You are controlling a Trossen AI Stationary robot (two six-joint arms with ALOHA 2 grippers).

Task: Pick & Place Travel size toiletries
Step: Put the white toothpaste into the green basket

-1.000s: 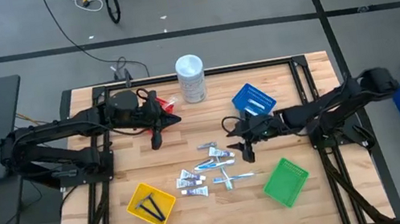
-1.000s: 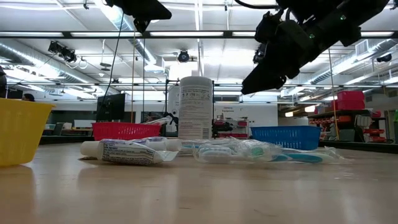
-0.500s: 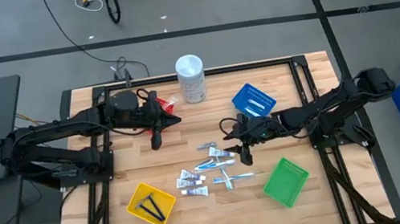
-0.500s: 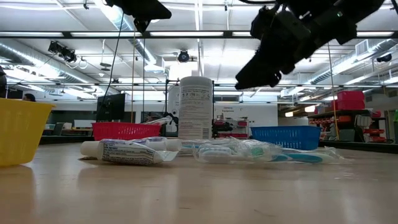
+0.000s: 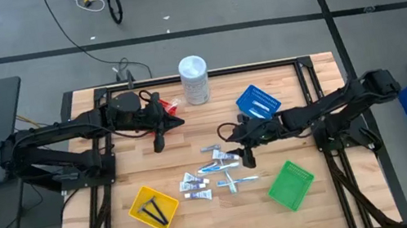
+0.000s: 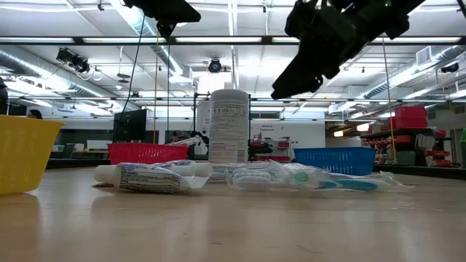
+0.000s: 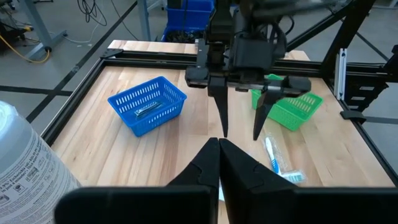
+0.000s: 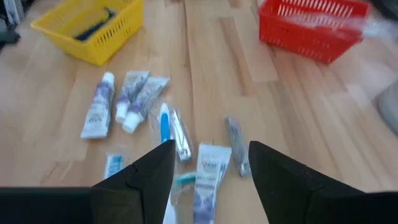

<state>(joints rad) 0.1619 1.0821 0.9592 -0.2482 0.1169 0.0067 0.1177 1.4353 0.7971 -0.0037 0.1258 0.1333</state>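
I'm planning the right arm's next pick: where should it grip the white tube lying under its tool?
Grip the white tube across its middle, straight down from above: it lies flat, lengthwise between the open fingers of the right tool.

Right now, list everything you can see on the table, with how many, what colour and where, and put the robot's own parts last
Baskets: four. Red basket at the back left, blue basket at the back right, yellow basket at the front left, green basket at the front right.
White container: one, tall and round, at the back edge in the middle.
Tubes: several, white with print, loose in the middle of the table.
Toothbrushes: a few, pale blue and white, in clear wrappers beside the tubes.
Black pieces: two or so, lying in the yellow basket.
Packets: at least two, grey, one in the blue basket and one loose at the back of the pile of tubes.
Left gripper: dark, shut, empty, near the red basket.
Right gripper: dark, open, empty, above the loose pile.
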